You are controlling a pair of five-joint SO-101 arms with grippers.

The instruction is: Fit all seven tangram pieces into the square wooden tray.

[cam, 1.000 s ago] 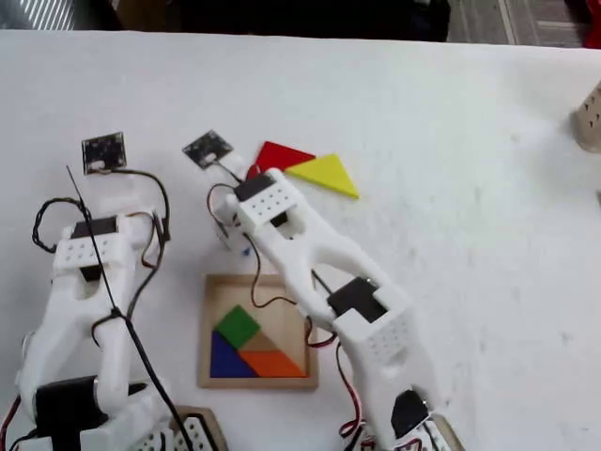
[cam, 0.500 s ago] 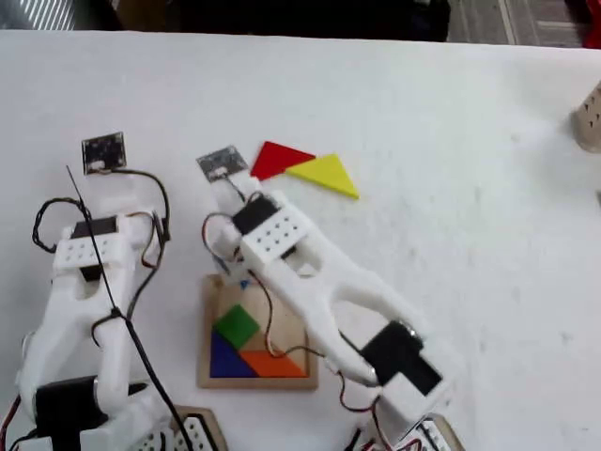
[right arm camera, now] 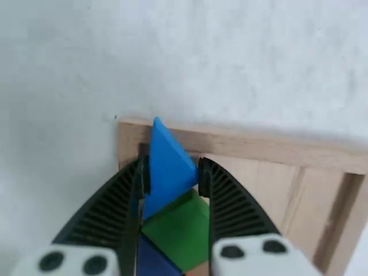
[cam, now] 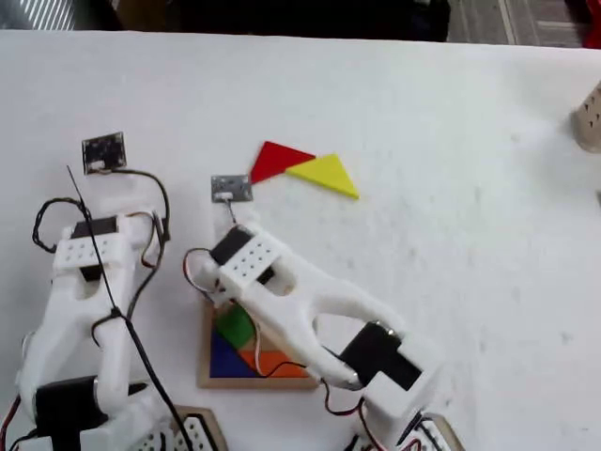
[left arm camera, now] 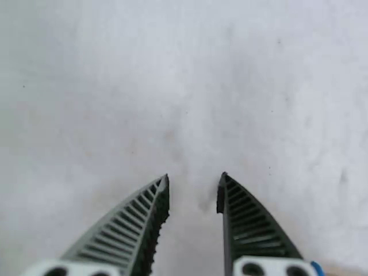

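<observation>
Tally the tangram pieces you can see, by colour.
red triangle: 1
yellow triangle: 1
green square: 1
dark blue triangle: 1
orange triangle: 1
light blue piece: 1
Total visible: 6

Pale bare-wood tray, matt, grain visible. White worktop: matt, slightly rough. Smooth blue piece, flat colour, low sheen. Ribbed dark plastic on left hand & right hand, w/ white matt plastic bodies.

No legible text, apparently.
</observation>
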